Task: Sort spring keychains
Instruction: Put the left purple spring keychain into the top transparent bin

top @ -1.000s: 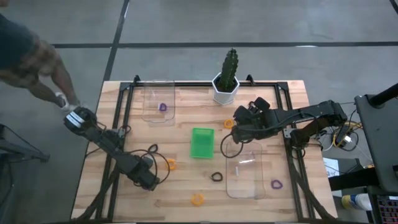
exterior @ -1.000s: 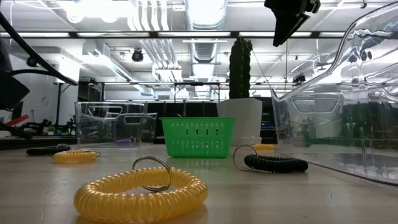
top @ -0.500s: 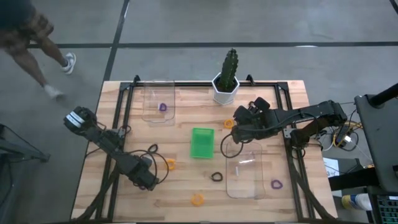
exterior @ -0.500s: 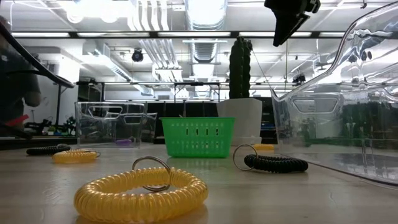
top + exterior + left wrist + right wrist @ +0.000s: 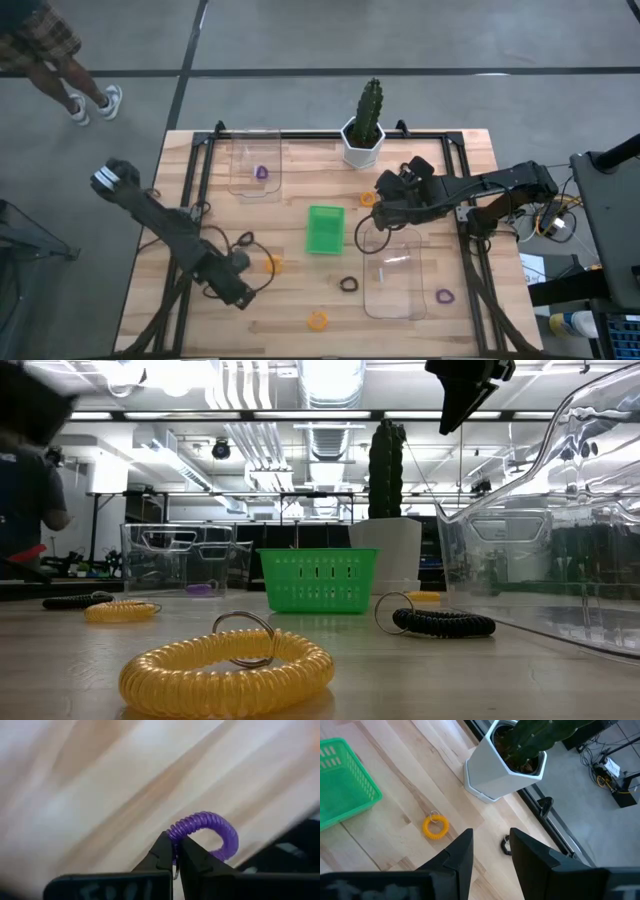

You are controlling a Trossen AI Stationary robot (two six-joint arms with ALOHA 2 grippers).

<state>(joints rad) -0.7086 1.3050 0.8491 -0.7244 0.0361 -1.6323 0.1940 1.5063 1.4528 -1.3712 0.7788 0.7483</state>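
Note:
My left gripper [image 5: 175,845] is shut on a purple spring keychain [image 5: 212,827] at the table's near left [image 5: 236,292]; the high view hides this keychain under the gripper. My right gripper [image 5: 490,845] hangs open above the table by the cactus pot [image 5: 362,142], with an orange keychain [image 5: 436,827] lying below it. Other keychains lie flat on the wood: orange [image 5: 273,264], black [image 5: 243,240], black [image 5: 348,284], orange [image 5: 317,320], purple [image 5: 444,296]. One purple keychain [image 5: 262,172] lies in the far clear tray [image 5: 240,185]. My left gripper pinches one end of the purple coil [image 5: 176,833] between its two fingertips, beside a thin metal ring [image 5: 175,870]. The fingers come down at it from above. The rest of the coil arches out past the tips; whether it rests on the wood I cannot tell.
A green tray [image 5: 325,228] stands mid-table. A second clear tray [image 5: 392,290] lies at the near right, under and beside my right arm. Black frame rails run along both table sides [image 5: 200,180]. A person [image 5: 50,40] stands beyond the far left corner.
The rear links of my left arm have swung toward the table's left edge, while its gripper has risen but is still near the front left. The person at the far left has walked farther from the table.

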